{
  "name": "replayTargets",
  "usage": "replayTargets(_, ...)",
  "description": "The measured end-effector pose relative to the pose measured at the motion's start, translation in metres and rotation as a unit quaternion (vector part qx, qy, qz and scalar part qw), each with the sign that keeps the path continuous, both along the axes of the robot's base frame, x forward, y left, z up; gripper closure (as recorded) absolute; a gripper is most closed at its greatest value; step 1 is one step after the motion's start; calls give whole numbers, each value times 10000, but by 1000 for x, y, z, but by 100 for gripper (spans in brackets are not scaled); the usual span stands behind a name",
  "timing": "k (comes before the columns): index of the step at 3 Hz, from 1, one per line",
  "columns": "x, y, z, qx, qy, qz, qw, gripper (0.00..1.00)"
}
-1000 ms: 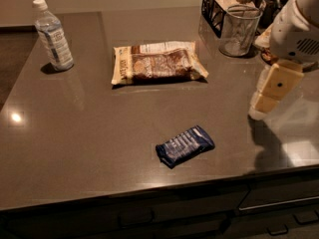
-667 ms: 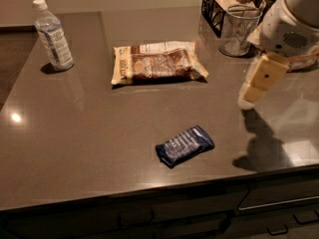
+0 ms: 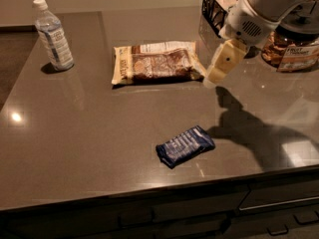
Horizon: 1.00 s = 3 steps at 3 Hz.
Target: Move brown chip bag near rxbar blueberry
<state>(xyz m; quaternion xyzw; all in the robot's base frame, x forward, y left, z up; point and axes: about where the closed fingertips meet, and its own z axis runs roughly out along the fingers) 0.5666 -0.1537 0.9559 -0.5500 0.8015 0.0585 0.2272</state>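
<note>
Camera view: the gripper [image 3: 211, 78] has moved left since the earlier frames. It was out over the right side of the bench [image 3: 89, 148]; now its tip is just beside the right end of the brown chip bag [image 3: 158, 63]. Bag, bar and bottle have not shifted.

- Gripper: a cream-coloured piece hangs from the white arm [image 3: 264, 9], which enters from the top right. It tilts down and to the left, tip towards the bag's near right corner. Can't tell whether the gripper is wide or narrow from this angle. It is holding nothing that I can see. The tip doesn't touch the bench; can't tell whether it touches the bag.
- Brown chip bag: lies flat in the far middle of the bench, long side running left-right. Dark brown centre, cream ends.
- rxbar blueberry [image 3: 185, 146]: lies flat near the front edge of the bench, slightly right of centre, turned at an angle with its right end further back. It is well apart from the bag, with bare bench between them.
- Water bottle [image 3: 52, 34]: stands upright at the far left, well apart from the bag.
- Black wire basket [image 3: 215, 6]: at the far right behind the arm, with a labelled jar [image 3: 294, 54] just to its right.
- The arm's shadow [image 3: 254, 133] falls on the bench right of the bar, and its edge reaches the bar's right end.
</note>
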Motion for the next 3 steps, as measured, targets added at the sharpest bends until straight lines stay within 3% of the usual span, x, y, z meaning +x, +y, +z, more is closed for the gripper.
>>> replayTargets(1,35,34,-9,138,17,49,9999,0)
replayTargets(3,107,63,-24,-401,-42,293,9988,0)
